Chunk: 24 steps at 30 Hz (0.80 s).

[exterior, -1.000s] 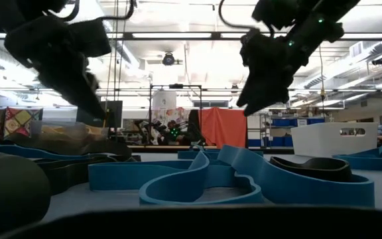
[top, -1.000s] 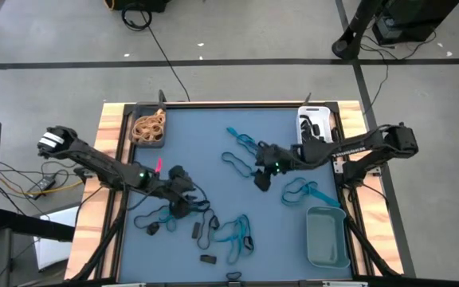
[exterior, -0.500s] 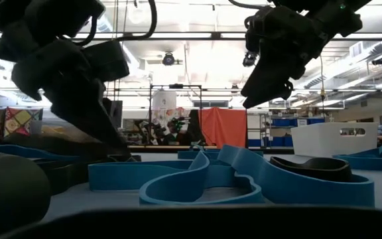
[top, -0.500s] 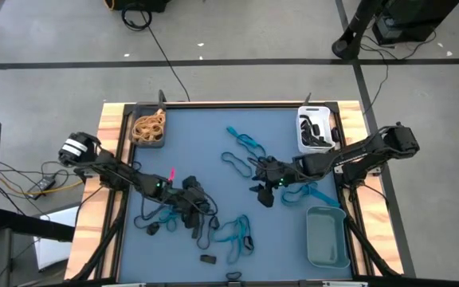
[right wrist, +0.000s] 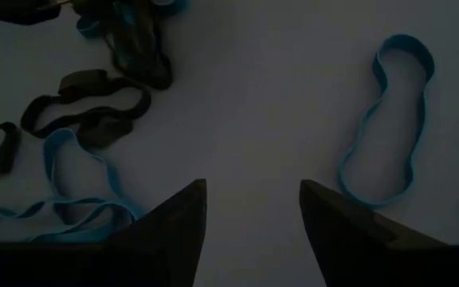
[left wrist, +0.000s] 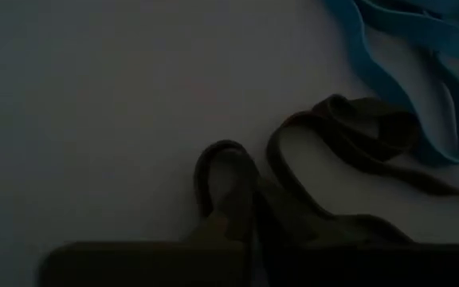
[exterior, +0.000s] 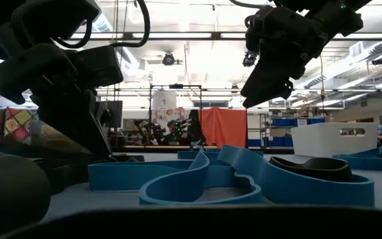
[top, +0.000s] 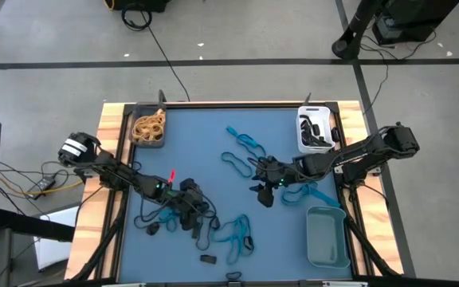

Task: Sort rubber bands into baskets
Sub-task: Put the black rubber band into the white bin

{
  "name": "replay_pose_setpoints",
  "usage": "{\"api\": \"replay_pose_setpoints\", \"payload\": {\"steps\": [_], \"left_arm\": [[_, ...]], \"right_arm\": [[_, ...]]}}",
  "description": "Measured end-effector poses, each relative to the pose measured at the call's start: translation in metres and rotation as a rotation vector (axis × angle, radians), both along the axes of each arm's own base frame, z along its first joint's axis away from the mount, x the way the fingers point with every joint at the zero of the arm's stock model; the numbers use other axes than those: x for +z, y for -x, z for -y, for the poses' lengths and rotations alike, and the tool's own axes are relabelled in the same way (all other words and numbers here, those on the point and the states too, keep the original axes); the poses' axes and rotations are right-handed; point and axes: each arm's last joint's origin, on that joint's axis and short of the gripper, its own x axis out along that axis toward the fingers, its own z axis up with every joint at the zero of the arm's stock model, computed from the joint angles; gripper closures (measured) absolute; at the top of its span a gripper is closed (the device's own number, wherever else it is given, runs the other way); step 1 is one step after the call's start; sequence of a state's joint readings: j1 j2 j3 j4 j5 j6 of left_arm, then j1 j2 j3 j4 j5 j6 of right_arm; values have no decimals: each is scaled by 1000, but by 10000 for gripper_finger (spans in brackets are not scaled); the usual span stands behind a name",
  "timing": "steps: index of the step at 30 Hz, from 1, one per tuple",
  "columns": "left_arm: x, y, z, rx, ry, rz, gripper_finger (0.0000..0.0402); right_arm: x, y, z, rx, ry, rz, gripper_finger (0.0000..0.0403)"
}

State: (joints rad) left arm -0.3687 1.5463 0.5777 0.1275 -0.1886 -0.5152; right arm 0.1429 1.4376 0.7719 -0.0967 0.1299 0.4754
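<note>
Pick step: left claw (top: 190, 209) pressed onto black rubber band (left wrist: 223, 177), near-left of surface (top: 205, 139). Right claw (right wrist: 251, 211) spread, hovering mid-surface. Next: lift, carry to basket.

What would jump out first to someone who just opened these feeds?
The scatter of blue and black rubber bands across the blue table, thickest along its near edge. Both arms reach into it: the left gripper is down and shut among black bands at near left, the right gripper hovers open near the centre. The tan bands look sorted, piled in the dark basket at the far left corner.
</note>
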Motion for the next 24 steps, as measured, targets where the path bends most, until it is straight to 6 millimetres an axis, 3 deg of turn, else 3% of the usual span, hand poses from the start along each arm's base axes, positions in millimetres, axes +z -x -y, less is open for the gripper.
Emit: {"api": "replay_pose_setpoints", "payload": {"steps": [15,24], "left_arm": [[6,-5,1,63,61,72,393],[9,-4,10,64,81,117,287]], "right_arm": [[0,1,-4,12,-2,-2,194],[-1,4,-18,35,28,-4,195]]}}
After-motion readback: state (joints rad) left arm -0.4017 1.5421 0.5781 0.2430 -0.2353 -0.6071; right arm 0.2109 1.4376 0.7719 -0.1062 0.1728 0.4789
